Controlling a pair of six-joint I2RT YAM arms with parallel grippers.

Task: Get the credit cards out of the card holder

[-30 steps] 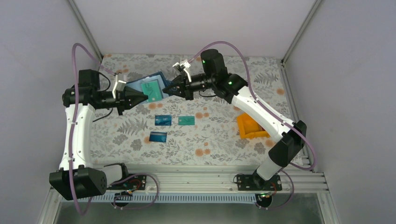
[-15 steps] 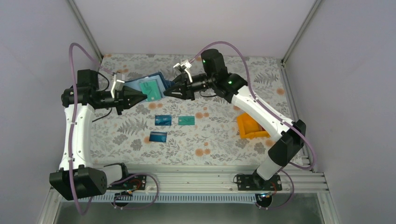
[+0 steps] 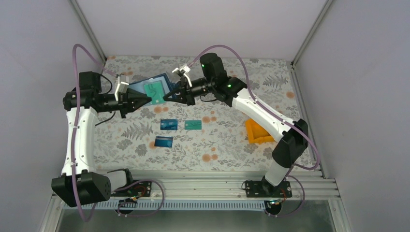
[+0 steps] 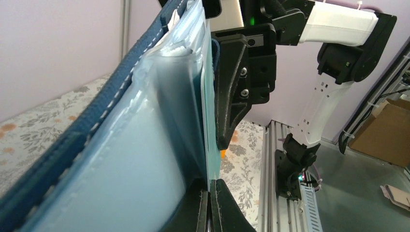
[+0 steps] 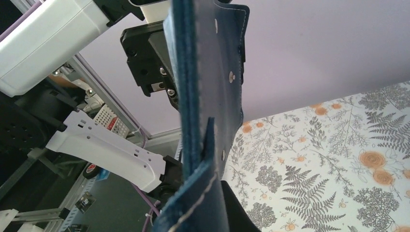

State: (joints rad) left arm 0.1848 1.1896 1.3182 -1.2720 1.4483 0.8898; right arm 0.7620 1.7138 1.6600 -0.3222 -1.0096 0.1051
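I see the flat navy-and-blue fabric card holder (image 3: 152, 88) held above the table (image 3: 222, 145) at eleven o'clock, my right hand (image 3: 167, 95) clamped on its edge and my left fingers at the teal card's edge. Three plastic credit cards (image 3: 168, 124) lie mid-table.

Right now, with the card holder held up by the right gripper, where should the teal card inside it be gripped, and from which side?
Probably its near left corner, approached from the left gripper's side: the teal card seems to jut past the card holder's pocket there.
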